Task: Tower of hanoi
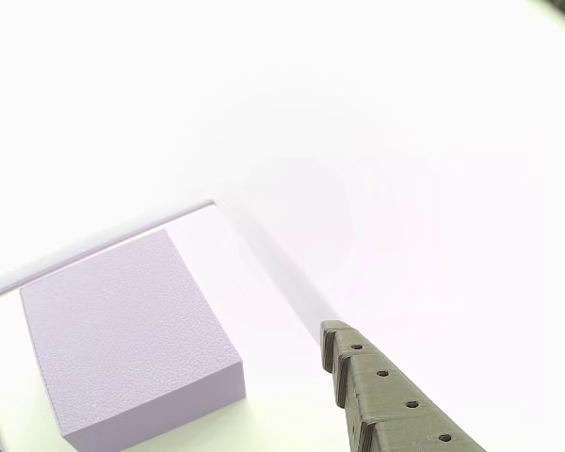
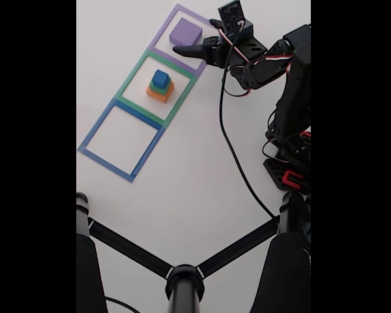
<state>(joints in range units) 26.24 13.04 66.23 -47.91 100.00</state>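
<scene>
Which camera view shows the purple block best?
The other view: the purple block is large there, with its top and one side clear. In the fixed view, the purple block is small but sits whole inside the purple taped outline.

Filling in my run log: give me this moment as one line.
claw: beside purple block, holding nothing | purple block: alone in purple outline | orange, green, blue: stacked in green outline | blue outline: bare
</scene>
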